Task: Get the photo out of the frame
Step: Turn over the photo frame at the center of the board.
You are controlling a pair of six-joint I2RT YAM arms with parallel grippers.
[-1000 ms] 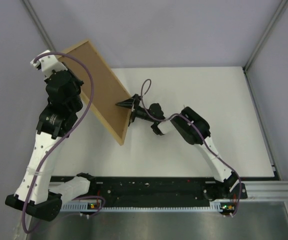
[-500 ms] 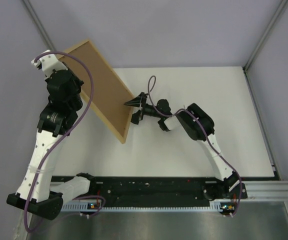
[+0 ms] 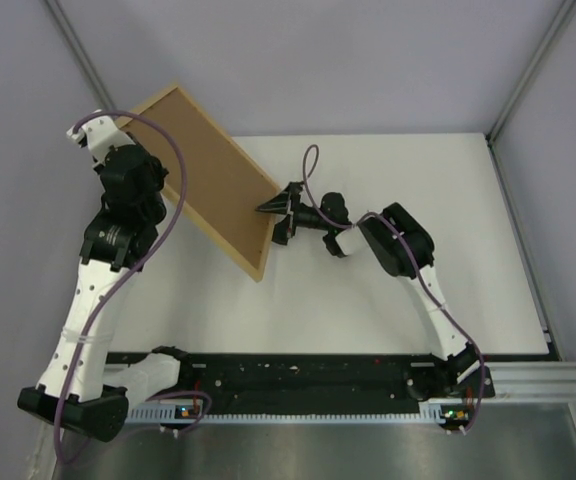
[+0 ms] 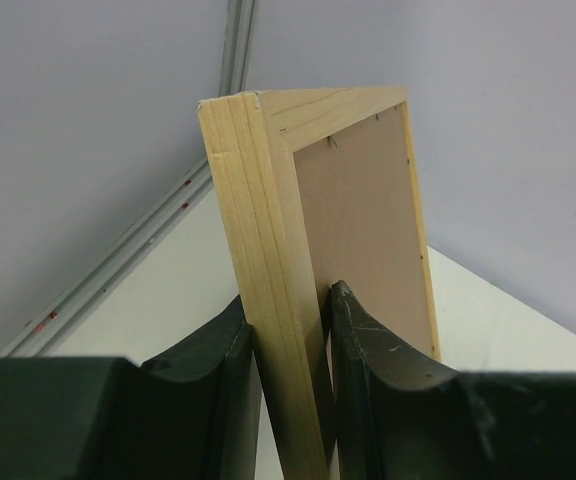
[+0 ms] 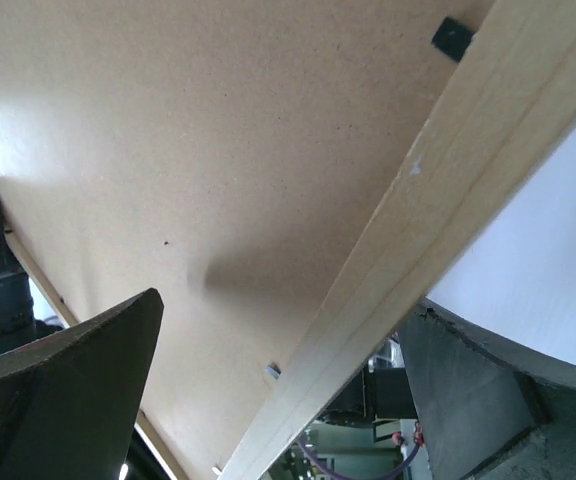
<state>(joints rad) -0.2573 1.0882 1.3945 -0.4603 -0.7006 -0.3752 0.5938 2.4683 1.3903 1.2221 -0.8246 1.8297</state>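
White worktop, grey walls behind. My left claw is clenched on the wooden rail of the frame and holds it tilted off the surface. Its brown backing board faces the right claw, which is spread wide astride the lower rail. I can't see the photo; I judge it sits behind that board. I'd work a right fingertip at the black tab gently, so the frame doesn't twist in the left grip.
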